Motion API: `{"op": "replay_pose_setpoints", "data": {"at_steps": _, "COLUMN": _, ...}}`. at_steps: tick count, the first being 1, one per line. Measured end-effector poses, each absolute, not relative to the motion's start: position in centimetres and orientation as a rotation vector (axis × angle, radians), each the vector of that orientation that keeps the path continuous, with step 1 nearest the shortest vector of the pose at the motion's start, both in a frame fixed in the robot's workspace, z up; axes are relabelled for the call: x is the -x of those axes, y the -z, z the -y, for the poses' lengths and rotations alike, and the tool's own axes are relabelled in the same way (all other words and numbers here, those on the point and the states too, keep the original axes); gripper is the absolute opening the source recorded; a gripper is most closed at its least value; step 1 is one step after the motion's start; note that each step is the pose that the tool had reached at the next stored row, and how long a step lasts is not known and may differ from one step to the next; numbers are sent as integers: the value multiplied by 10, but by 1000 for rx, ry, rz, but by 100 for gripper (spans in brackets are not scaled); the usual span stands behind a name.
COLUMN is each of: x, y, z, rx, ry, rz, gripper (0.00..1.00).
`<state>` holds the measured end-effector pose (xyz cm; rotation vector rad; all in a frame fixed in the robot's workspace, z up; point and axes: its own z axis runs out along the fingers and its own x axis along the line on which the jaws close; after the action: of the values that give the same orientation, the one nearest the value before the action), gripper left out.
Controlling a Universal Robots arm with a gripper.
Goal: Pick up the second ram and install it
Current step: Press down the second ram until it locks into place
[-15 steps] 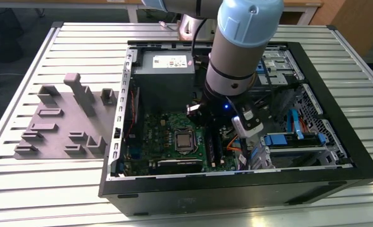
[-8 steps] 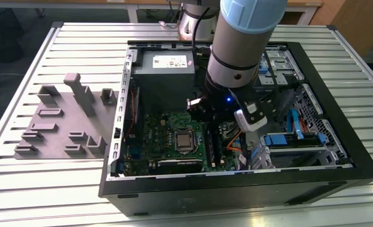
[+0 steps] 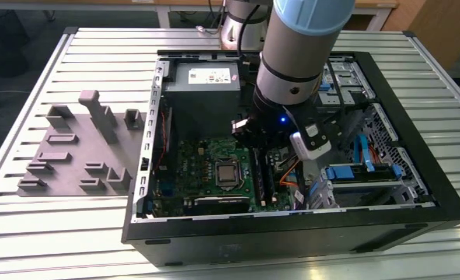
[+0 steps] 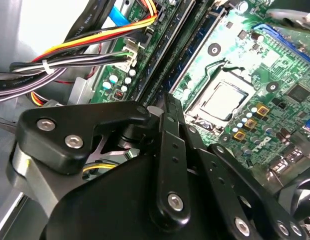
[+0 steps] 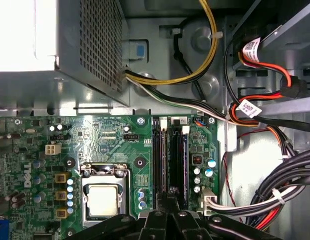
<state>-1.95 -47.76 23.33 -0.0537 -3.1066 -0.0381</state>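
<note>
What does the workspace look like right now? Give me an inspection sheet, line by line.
Surface: slatted metal table carrying an open computer case.
Job's things: whether a memory stick sits in the memory slots beside the processor socket cannot be told.
Clutter: grey holder tray on the exterior view's left of the case.
End effector: low over the memory slots.
Cables: yellow, red and black bundles inside the case.
Surroundings: wooden furniture behind the table.

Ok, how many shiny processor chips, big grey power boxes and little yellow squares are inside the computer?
Processor chip: 1
Grey power box: 1
Little yellow squares: 3
Total: 5
</note>
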Motion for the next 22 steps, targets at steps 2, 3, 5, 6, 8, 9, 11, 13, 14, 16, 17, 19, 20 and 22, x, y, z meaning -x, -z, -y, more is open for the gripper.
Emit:
{"op": "replay_pose_setpoints", "data": {"at_steps": 2, "x": 20, "y": -233, "z": 478, "rx": 54, "ry": 38, "rz": 3106, "gripper": 11}}
{"op": "replay_pose_setpoints", "data": {"at_steps": 3, "x": 20, "y": -233, "z": 478, "rx": 54, "ry": 38, "rz": 3106, "gripper": 11}}
{"op": "replay_pose_setpoints", "data": {"at_steps": 5, "x": 19, "y": -232, "z": 478, "rx": 54, "ry": 38, "rz": 3106, "gripper": 11}}
{"op": "replay_pose_setpoints", "data": {"at_steps": 6, "x": 19, "y": -230, "z": 478, "rx": 54, "ry": 38, "rz": 3106, "gripper": 11}}
{"op": "replay_pose_setpoints", "data": {"at_steps": 8, "x": 19, "y": -226, "z": 478, "rx": 54, "ry": 38, "rz": 3106, "gripper": 11}}
{"op": "replay_pose_setpoints", "data": {"at_steps": 9, "x": 19, "y": -225, "z": 478, "rx": 54, "ry": 38, "rz": 3106, "gripper": 11}}
{"op": "replay_pose_setpoints", "data": {"at_steps": 11, "x": 19, "y": -224, "z": 478, "rx": 54, "ry": 38, "rz": 3106, "gripper": 11}}
{"op": "replay_pose_setpoints", "data": {"at_steps": 13, "x": 19, "y": -223, "z": 478, "rx": 54, "ry": 38, "rz": 3106, "gripper": 11}}
{"op": "replay_pose_setpoints", "data": {"at_steps": 14, "x": 19, "y": -222, "z": 478, "rx": 54, "ry": 38, "rz": 3106, "gripper": 11}}
{"op": "replay_pose_setpoints", "data": {"at_steps": 16, "x": 19, "y": -221, "z": 478, "rx": 54, "ry": 37, "rz": 3106, "gripper": 11}}
{"op": "replay_pose_setpoints", "data": {"at_steps": 17, "x": 19, "y": -220, "z": 478, "rx": 54, "ry": 37, "rz": 3106, "gripper": 11}}
{"op": "replay_pose_setpoints", "data": {"at_steps": 19, "x": 19, "y": -219, "z": 478, "rx": 54, "ry": 36, "rz": 3106, "gripper": 11}}
{"op": "replay_pose_setpoints", "data": {"at_steps": 20, "x": 19, "y": -218, "z": 478, "rx": 54, "ry": 36, "rz": 3106, "gripper": 11}}
{"op": "replay_pose_setpoints", "data": {"at_steps": 22, "x": 19, "y": -216, "z": 478, "rx": 54, "ry": 37, "rz": 3106, "gripper": 11}}
